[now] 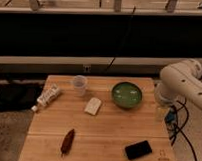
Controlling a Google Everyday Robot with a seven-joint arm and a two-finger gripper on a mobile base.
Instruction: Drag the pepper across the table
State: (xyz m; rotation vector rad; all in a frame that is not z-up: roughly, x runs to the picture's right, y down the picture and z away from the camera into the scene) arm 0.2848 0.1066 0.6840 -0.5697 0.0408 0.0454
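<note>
While pepper [68, 141] lies near table [108, 129] front-left edge | gripper [162, 111] wide, empty, beside right edge.

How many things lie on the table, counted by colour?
White: 2, the tube and the small flat block
Clear: 1, the cup
Green: 1, the bowl
Red-brown: 1, the pepper
Black: 1, the phone
Total: 6
The gripper hangs by the right edge of the table, not counted.
</note>
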